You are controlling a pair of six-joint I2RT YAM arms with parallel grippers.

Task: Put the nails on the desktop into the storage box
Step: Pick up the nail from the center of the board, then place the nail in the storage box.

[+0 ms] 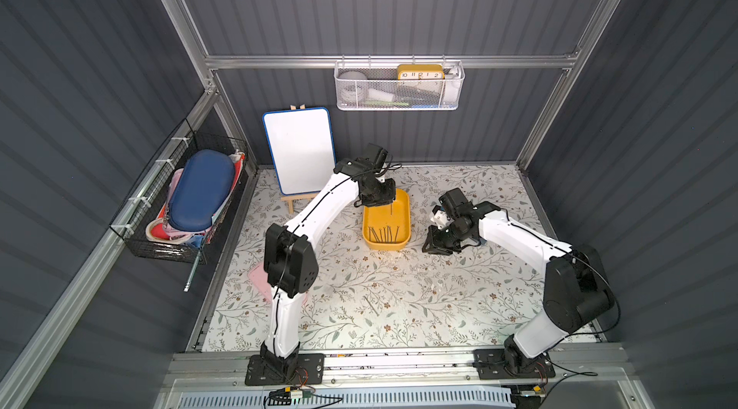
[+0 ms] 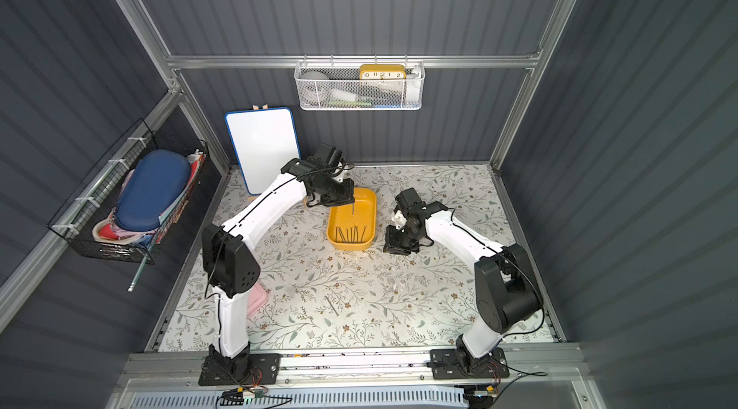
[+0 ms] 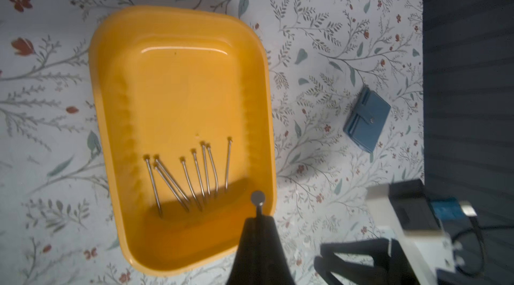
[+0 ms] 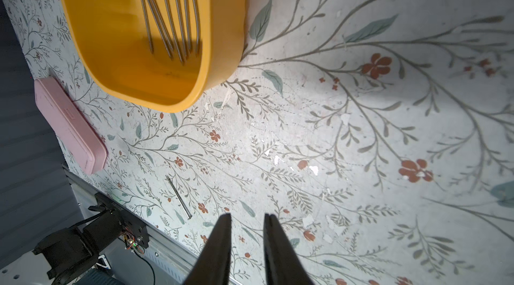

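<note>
Fingers (image 3: 247,244) with nail (image 3: 258,198) over storage box (image 3: 96,102) of nails (image 3: 197,180)

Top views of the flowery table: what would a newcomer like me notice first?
Brightest is the yellow storage box in the middle of the desktop, a row of nails lying inside. Over its far end the left arm's fingers pinch one more nail. A last nail lies alone on the desktop, nearer the front.

glossy plastic storage box (image 3: 178,88), metal nails (image 3: 198,176)
</note>
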